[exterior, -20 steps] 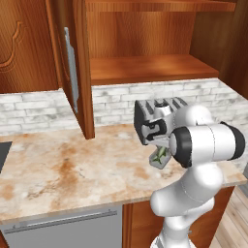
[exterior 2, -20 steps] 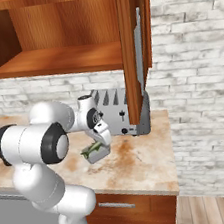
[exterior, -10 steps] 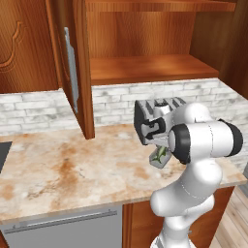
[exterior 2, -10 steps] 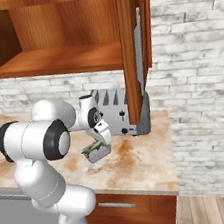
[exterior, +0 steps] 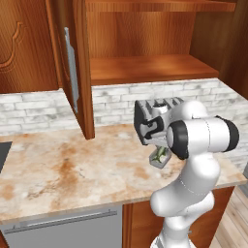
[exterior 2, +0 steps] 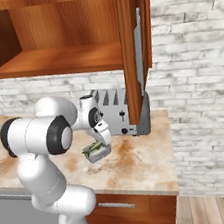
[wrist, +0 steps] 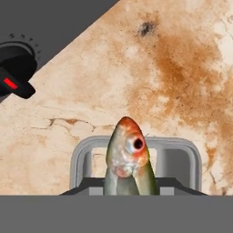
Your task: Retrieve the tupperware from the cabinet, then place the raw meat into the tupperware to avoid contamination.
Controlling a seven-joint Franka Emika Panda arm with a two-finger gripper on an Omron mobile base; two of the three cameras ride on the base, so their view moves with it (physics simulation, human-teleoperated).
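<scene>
The raw meat point(wrist: 126, 154), a small grey-green fish with a pinkish head, sticks out head-first from my gripper point(wrist: 129, 191). The gripper is shut on it, with the fingertips hidden low in the hand view. Right below the fish is the tupperware point(wrist: 182, 157), a small grey open container on the marble counter. From the base views the gripper point(exterior 2: 100, 138) hangs just over the tupperware point(exterior 2: 98, 153) with the raw meat point(exterior 2: 92, 147) at its opening; whether the fish touches it I cannot tell. The cabinet point(exterior: 145, 43) stands open above, its shelf bare.
A grey toaster point(exterior 2: 118, 114) stands against the brick wall just behind the gripper; its black knob point(wrist: 13, 75) is close in the hand view. The open cabinet doors point(exterior: 77, 72) point(exterior 2: 132, 55) hang over the counter point(exterior: 63, 164). A metal-fronted appliance point(exterior: 58, 227) sits below.
The arm's elbow has shifted slightly. The gripper, fish and tupperware stay where they were.
</scene>
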